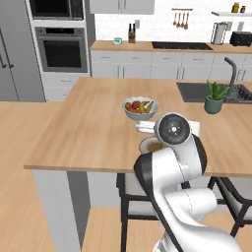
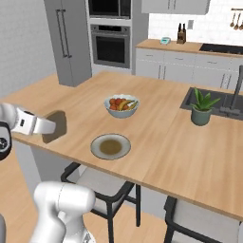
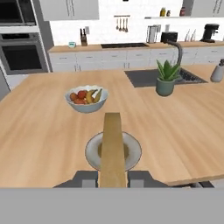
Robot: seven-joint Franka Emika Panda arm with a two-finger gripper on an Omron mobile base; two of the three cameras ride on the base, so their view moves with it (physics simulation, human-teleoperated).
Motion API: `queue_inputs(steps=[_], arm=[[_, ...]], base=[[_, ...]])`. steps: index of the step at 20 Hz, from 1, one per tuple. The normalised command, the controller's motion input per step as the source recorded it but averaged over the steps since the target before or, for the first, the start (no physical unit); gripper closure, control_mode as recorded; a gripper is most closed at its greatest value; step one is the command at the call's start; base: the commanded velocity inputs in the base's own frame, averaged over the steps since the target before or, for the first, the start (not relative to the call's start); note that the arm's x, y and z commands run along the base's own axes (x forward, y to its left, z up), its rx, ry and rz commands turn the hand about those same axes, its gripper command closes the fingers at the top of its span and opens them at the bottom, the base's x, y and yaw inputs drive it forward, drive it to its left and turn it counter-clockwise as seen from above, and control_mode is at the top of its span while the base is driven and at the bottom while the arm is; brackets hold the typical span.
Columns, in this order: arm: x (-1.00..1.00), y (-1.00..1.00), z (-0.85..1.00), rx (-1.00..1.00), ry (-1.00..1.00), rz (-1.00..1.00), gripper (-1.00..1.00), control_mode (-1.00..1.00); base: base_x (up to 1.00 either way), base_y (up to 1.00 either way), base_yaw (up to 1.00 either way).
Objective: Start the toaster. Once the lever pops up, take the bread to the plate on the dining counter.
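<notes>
My gripper [image 3: 112, 178] is shut on the bread [image 3: 112, 146], a tan slice seen edge-on that rises from between the finger tips. From the right base view the gripper [image 2: 47, 126] holds the bread [image 2: 58, 124] upright above the near edge of the dining counter [image 2: 156, 137], left of the plate [image 2: 97, 142] and apart from it. The round pale plate [image 3: 133, 153] lies just beyond the slice, and its rim [image 1: 143, 144] peeks out behind my arm. The black toaster [image 1: 241, 38] stands far back on the wall worktop, also visible as the toaster [image 3: 168, 36].
A grey fruit bowl [image 2: 122, 105] sits behind the plate. A potted plant [image 2: 201, 110] stands beside the sink [image 2: 223, 102] and its faucet to the right. Dark chairs [image 2: 102, 187] are tucked under the counter's near edge.
</notes>
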Motion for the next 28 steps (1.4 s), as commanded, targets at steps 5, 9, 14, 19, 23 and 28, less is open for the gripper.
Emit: queue_inputs(steps=[5, 9, 14, 19, 23, 28], arm=[[0.57, 0.0, -0.3, 0.0, 0.04, -0.3, 1.0, -1.0], [0.71, -0.14, -0.28, 0.0, 0.23, -0.27, 1.0, -1.0], [0.64, -0.12, -0.22, -0.03, 0.33, -0.22, 1.0, -1.0], [0.59, -0.11, -0.21, -0.11, 0.23, -0.18, 1.0, -1.0], [0.67, -0.26, -0.37, -0.1, 0.24, -0.12, 1.0, -1.0], [0.67, -0.38, -0.45, 0.0, 0.2, -0.07, 1.0, -1.0]], base=[[0.0, 0.0, 0.0], [0.0, 0.0, 0.0], [0.0, 0.0, 0.0], [0.0, 0.0, 0.0], [0.0, 0.0, 0.0], [0.0, 0.0, 0.0]])
